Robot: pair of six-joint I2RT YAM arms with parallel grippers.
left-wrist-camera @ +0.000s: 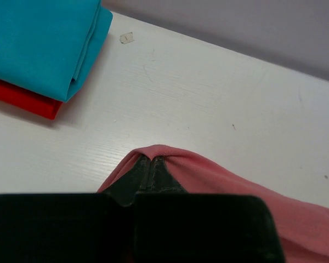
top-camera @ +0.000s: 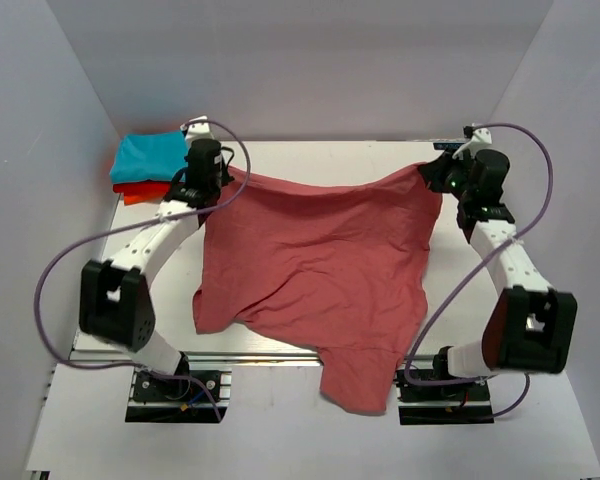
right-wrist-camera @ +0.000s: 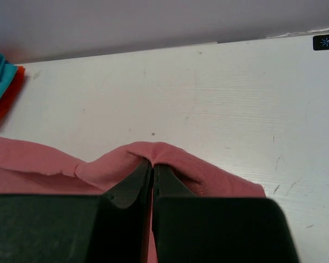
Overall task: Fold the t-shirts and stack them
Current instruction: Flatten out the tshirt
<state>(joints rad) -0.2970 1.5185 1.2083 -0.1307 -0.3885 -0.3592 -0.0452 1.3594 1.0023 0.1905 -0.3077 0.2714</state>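
The large salmon-pink t-shirt (top-camera: 315, 265) lies spread over the table, one part hanging over the near edge. My left gripper (top-camera: 223, 176) is shut on its far left corner (left-wrist-camera: 170, 156). My right gripper (top-camera: 432, 172) is shut on its far right corner (right-wrist-camera: 153, 150). Both corners are held high above the table. The folded turquoise t-shirt (top-camera: 150, 155) lies on the folded orange-red t-shirt (top-camera: 140, 190) at the far left corner. The stack also shows in the left wrist view, turquoise (left-wrist-camera: 41, 44) over orange-red (left-wrist-camera: 22, 98).
White walls close the table on the left, back and right. A strip of bare white table (top-camera: 330, 160) runs behind the pink shirt. A small scrap (left-wrist-camera: 126, 38) lies on the table by the stack.
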